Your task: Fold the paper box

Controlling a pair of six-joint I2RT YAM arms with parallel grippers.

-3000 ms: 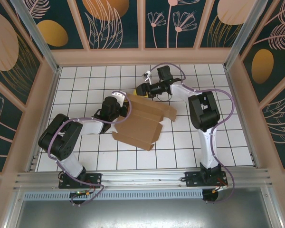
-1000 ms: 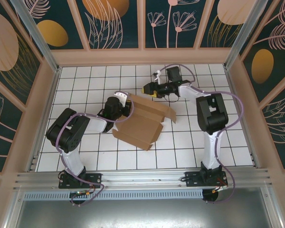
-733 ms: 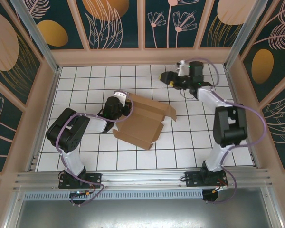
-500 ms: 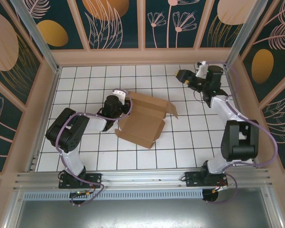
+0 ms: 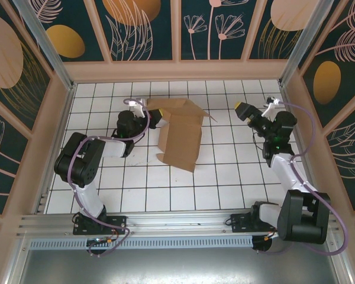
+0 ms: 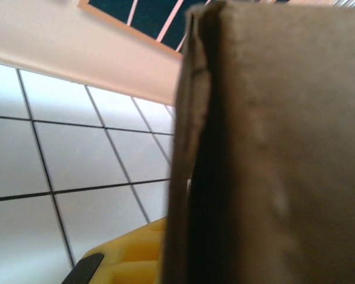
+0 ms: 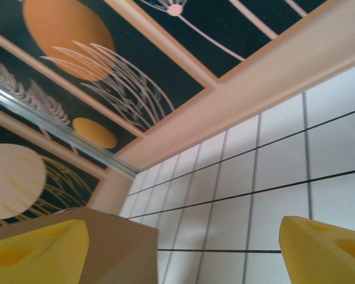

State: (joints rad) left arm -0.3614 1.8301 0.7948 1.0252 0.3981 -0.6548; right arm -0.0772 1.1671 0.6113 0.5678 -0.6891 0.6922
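Note:
The paper box [image 5: 178, 135] is a brown cardboard sheet, partly folded, lying on the white tiles near the centre, with one flap [image 5: 189, 107] raised at its far end. My left gripper [image 5: 147, 113] is shut on the box's far left flap. In the left wrist view the cardboard [image 6: 272, 154] stands edge-on right in front of the lens, beside one yellow finger pad [image 6: 124, 255]. My right gripper [image 5: 247, 113] hangs open to the right of the box, about two tiles from it, holding nothing. Its yellow fingers [image 7: 35, 251] stand wide apart, with a corner of the box [image 7: 115, 245] behind the left one.
The tiled floor [image 5: 225, 177] is ringed by a pale wooden rim [image 5: 177, 71] and patterned dark walls. The back wall [image 7: 272, 77] is close ahead of my right gripper. Bare tiles stretch in front of the box and to its right.
My right arm has swung away from the box to the right and its jaws have widened. My left gripper has dragged the box toward the back, turning it.

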